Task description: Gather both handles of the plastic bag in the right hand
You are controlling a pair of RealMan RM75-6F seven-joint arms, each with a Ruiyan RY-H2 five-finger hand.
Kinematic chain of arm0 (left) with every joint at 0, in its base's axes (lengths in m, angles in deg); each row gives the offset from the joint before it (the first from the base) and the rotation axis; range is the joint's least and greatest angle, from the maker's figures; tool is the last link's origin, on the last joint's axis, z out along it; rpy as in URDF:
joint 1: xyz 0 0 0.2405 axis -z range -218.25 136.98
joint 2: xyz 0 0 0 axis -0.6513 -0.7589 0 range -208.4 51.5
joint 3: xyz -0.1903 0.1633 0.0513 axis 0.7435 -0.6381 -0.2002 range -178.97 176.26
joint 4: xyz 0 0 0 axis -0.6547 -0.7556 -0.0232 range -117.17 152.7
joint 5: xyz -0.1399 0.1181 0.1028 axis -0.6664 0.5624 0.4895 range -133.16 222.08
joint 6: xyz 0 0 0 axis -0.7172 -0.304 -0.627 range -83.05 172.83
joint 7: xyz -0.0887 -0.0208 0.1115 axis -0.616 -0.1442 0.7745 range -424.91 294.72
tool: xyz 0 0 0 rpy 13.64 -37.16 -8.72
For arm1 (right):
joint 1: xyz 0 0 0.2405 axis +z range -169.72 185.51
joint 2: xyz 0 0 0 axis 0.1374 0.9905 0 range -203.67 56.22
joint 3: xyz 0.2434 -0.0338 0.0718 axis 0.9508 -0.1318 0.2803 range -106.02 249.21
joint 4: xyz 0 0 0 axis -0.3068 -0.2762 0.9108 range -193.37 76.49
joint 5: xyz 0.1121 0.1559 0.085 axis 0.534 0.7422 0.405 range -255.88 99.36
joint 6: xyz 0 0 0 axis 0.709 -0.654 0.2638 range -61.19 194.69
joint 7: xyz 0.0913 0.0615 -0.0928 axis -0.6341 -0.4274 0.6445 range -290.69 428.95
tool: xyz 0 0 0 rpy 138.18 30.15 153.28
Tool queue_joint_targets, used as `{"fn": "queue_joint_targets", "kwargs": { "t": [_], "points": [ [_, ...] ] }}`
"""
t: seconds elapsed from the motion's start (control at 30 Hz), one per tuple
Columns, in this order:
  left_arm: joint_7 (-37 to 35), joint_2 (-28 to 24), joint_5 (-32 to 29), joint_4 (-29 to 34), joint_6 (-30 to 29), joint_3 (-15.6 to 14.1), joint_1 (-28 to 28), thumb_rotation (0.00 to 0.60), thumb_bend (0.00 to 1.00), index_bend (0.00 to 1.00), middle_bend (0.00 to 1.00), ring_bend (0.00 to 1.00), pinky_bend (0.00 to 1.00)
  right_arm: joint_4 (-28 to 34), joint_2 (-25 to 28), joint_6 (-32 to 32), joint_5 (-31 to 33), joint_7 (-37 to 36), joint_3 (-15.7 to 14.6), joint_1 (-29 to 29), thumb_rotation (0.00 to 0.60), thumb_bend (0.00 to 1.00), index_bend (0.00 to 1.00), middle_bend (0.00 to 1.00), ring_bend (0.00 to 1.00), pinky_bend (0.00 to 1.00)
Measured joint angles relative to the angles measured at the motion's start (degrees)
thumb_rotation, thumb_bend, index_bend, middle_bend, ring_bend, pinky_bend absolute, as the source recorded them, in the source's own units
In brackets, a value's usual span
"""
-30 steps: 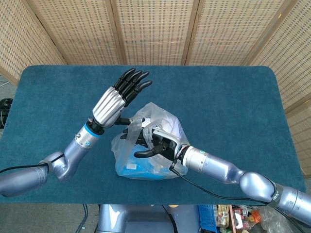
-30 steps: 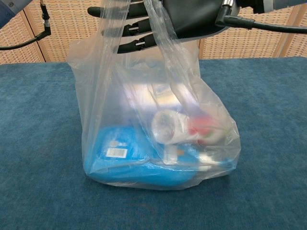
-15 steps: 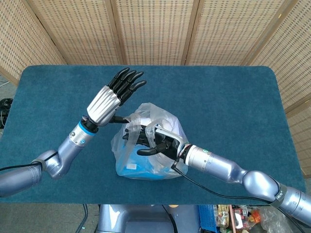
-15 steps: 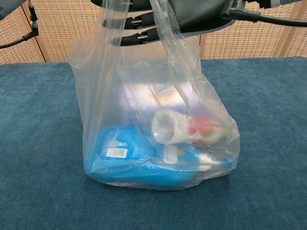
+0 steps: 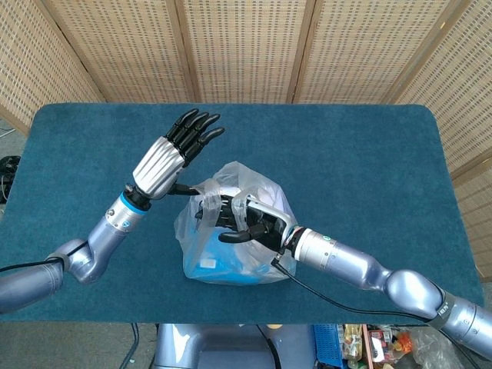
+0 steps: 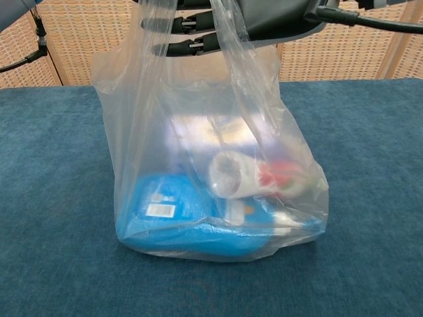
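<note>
Right hand sits over the top of the plastic bag, its dark fingers threaded through the handles and held nearly straight under them. In the chest view both clear strips of plastic rise from the bag and drape over those fingers at the top edge of the frame, so the bag's mouth hangs from this hand. Whether each handle is fully hooked I cannot tell, since the plastic is see-through and bunched there.

Out from the hand, the silver right forearm runs off toward the lower right corner of the head view.

The bag itself stands upright on the blue table, near the front middle. Inside, at the bottom, lies a blue packet with a small white label, and beside it a white tube-like item lying on its side, with something red just behind it.

Left hand is up in the air, just left of the bag, palm flat, fingers straight and spread a little, holding nothing. Its thumb points toward the bag's upper edge; touching or not, I cannot tell.

Behind the table stands a wicker screen.
</note>
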Motion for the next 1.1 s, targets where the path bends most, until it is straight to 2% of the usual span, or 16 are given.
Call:
{"fn": "queue_joint_targets", "kwargs": {
  "t": [0.23,0.4,0.6,0.83,1.1],
  "points": [
    [-1.32,-0.09,0.14,-0.67,0.07,-0.64,-0.43,0.593,0.0,0.0,0.0,0.0,0.0,-0.19,-1.03,-1.02,0.14,0.34,0.08,-0.26,0.6,0.0,0.25,0.3,0.18,0.11],
    [-4.35,-1.83,0.93,-0.92,0.22,-2.04,-1.22,0.487,0.0,0.0,0.0,0.0,0.0,0.48,-0.87,-2.73,-0.02,0.49,-0.02,-0.52,0.6,0.0,0.25,0.3,0.18,0.11],
    [-6.54,-5.2,2.33,-0.21,0.18,-3.85,-2.49,0.449,0.0,0.0,0.0,0.0,0.0,1.07,-0.38,-4.29,-0.4,0.56,-0.64,-0.42,0.6,0.0,0.25,0.3,0.18,0.11],
    [-7.38,-8.32,3.15,0.32,0.37,-5.49,-4.04,0.44,0.0,0.0,0.0,0.0,0.0,1.38,-0.05,-6.11,-0.67,0.28,-1.49,0.04,0.6,0.0,0.25,0.3,0.18,0.11],
    [-9.2,-10.07,3.58,-1.6,-0.86,-5.95,-5.29,0.446,0.0,0.0,0.0,0.0,0.0,1.45,0.21,-7.79,-0.8,-0.39,-2.53,0.95,0.6,0.0,0.25,0.3,0.18,0.11]
  ]
}}
